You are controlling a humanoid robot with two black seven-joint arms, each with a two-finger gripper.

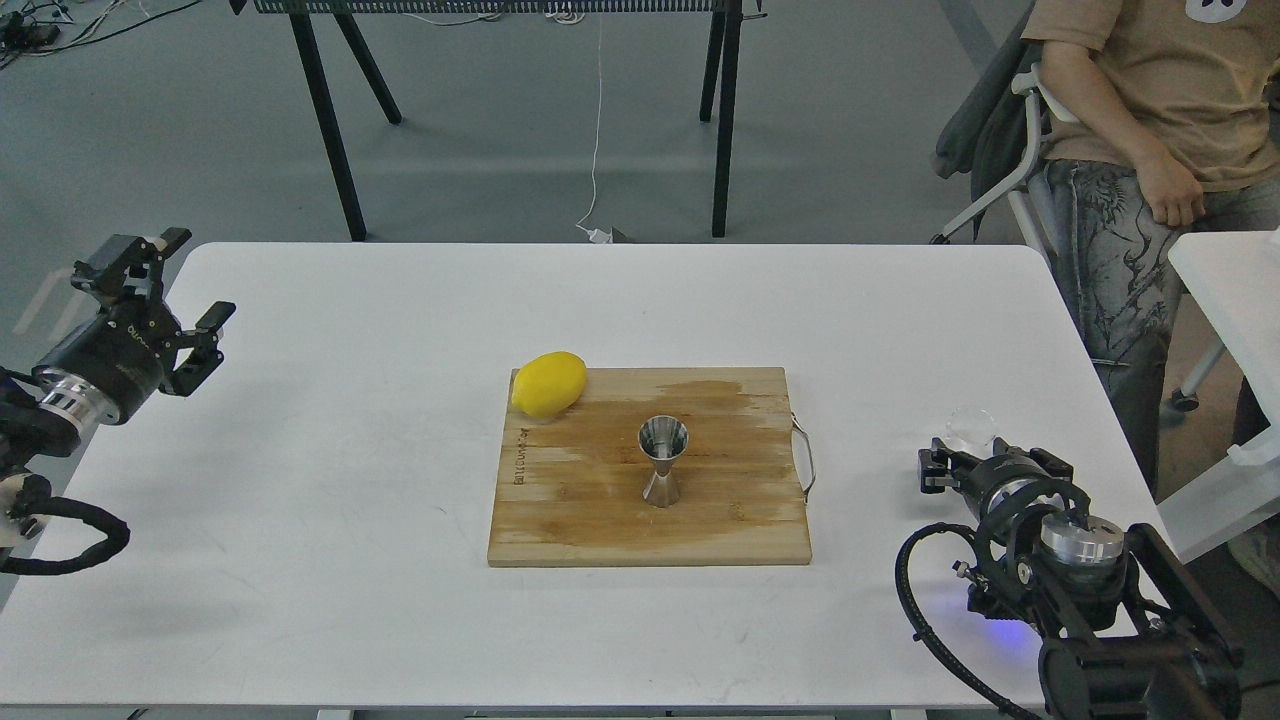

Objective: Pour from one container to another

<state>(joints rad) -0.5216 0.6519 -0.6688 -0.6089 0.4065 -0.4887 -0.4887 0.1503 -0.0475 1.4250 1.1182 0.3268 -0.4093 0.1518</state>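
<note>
The small clear glass cup [972, 429] stands upright on the white table [380, 520] near its right edge. My right gripper [990, 464] sits just on the near side of it, open, its fingers spread wider than the cup and apparently not touching it. The shiny steel jigger [663, 461] stands upright in the middle of the wooden cutting board [600, 520]. My left gripper [178, 283] hovers open and empty over the table's far left edge, a long way from both containers.
A yellow lemon [548, 383] rests on the board's back left corner. The board has a wire handle [805, 460] on its right side. A seated person [1150, 130] is beyond the table's right back corner. A second white table [1230, 290] stands to the right.
</note>
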